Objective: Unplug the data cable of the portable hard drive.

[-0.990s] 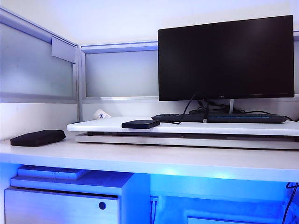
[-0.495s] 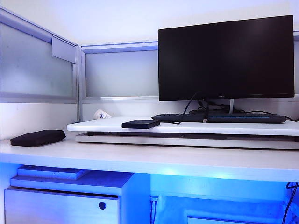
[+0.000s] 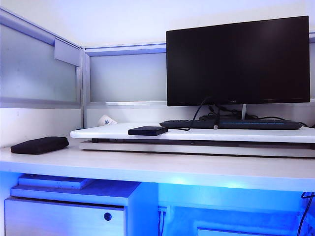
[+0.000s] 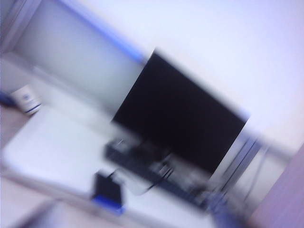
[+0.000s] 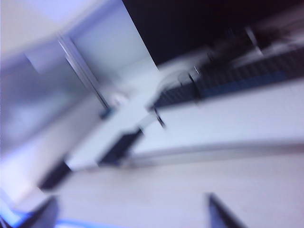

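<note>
Checking labels first: only marking is a blue logo on the paper cup [image 3: 107, 120], too small to read. The monitor [image 3: 237, 61] is dark, with no readable badge. The keyboard [image 3: 231, 124] shows a blue strip along its front edge and no legible text.

Surface: pale desk [image 3: 147, 167] carrying a white riser board [image 3: 113, 132]. Grey partition panels [image 3: 39, 64] in metal frames stand behind it, under a plain wall. Blue light glows below the desk, where a drawer unit [image 3: 64, 216] with a round lock sits.

The portable hard drive [image 3: 147, 131] lies flat on the riser near its front edge. From the drive, the keyboard is at 3 o'clock, the monitor at 1, the cup at 10, and a black cushion [image 3: 39, 144] on the desk at 8, well apart. The data cable [image 3: 178, 129] runs off the drive's 3 o'clock end towards the keyboard; the plug joint is too small to confirm.

The left gripper appears in no outside picture, and its wrist view is motion-blurred, but its fingers are open. The right gripper [image 5: 134, 213] hangs over the desk's front, facing the riser and well apart from the drive. Its two dark fingertips [image 5: 221, 216] are spread wide, with nothing between them.
</note>
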Controlling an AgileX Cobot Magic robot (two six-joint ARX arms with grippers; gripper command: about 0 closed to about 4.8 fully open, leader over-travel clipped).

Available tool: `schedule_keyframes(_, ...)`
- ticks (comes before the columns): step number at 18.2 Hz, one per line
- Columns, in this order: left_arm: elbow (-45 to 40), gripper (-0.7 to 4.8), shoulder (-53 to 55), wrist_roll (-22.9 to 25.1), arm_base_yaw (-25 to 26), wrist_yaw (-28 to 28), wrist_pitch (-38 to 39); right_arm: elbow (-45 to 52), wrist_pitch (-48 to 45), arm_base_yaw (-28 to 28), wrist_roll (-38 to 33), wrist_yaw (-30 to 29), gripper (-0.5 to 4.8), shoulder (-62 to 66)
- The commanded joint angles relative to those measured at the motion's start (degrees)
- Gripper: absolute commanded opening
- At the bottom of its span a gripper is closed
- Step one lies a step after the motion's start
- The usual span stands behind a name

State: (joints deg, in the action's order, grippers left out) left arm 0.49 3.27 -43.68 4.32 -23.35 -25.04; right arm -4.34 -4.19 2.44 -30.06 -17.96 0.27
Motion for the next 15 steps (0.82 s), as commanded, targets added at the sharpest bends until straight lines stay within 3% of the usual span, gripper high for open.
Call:
schedule_keyframes(1, 0.02, 4.79, 0.04, -13.33, -0.02, 2.40, -2.54, -4.57, -1.46, 0.02, -1.44, 0.26, 3.91, -0.20)
schedule_keyframes(4, 0.04, 4.79, 0.04, -27.28, -0.02, 3.13, -7.72, -9.84, -1.53, 0.02, -1.44, 0.46, 3.93, -0.20)
schedule_keyframes(6, 0.61, 4.79, 0.04, -32.13, -0.02, 3.23, -10.10, -11.74, -1.51, 0.04, -1.44, 0.48, 4.27, -0.17)
schedule_keyframes(12, 7.15, 4.79, 0.85, -32.81, -0.02, 5.33, -6.10, -15.65, -1.88, 0.02, -1.51, -0.04, 4.56, 5.14)
schedule_keyframes(15, 9.55, 4.79, 5.29, -32.83, -0.02, 2.29, -5.11, -18.16, -3.65, 0.00, -1.42, -1.36, 4.59, 11.06)
